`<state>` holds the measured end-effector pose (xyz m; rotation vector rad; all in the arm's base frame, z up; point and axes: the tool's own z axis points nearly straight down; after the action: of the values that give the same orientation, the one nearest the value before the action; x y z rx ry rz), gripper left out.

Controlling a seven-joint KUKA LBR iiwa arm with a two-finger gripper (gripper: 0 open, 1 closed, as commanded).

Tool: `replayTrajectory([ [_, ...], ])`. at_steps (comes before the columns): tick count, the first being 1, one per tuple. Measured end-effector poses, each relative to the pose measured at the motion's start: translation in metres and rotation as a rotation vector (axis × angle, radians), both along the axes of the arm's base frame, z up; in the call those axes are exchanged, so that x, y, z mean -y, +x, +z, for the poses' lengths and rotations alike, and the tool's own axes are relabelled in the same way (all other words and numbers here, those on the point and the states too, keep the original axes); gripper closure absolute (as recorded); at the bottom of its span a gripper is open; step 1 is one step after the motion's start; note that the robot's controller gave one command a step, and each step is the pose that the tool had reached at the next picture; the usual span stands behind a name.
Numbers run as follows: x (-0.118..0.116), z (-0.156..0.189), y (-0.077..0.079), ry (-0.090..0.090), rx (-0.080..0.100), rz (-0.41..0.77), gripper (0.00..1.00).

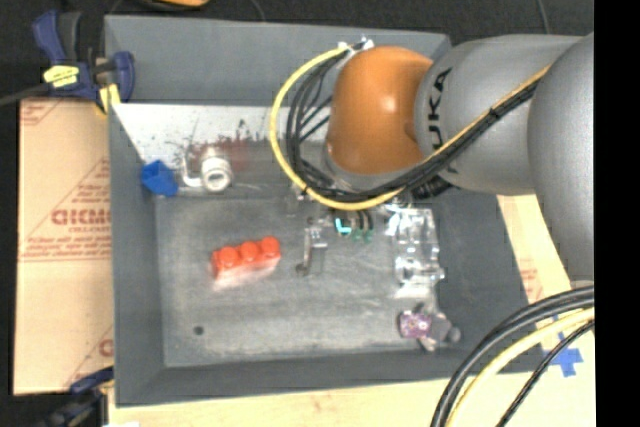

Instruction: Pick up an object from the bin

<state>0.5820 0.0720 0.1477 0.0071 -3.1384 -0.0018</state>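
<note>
On my feed the arm [520, 115] comes in from the right, and its orange wrist cover [375, 110] sits over the upper middle of the grey metal bin [300, 315]. Below the cover I see the pincer [313, 252] down near the bin floor, around the middle. I cannot tell whether it is apart or together, and I see nothing held in it.

The nearest thing is the orange-red pack of three round caps [245, 260]. It lies flat on the floor left of centre, just beside the pincer on its left, with a narrow strip of bare floor between them. To the pincer's right lies a clear crinkled plastic piece [415, 250]. A small purple object [424, 325] sits near the bin's lower right corner. Well apart, by the upper left wall, a small blue block [158, 178] rests just beside a short whitish cylinder [214, 171].
</note>
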Motion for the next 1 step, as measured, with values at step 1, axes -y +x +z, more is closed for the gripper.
replayTrajectory([
  [1,-0.0656,-0.0504,-0.0007,0.002,0.001,0.004,0.00],
])
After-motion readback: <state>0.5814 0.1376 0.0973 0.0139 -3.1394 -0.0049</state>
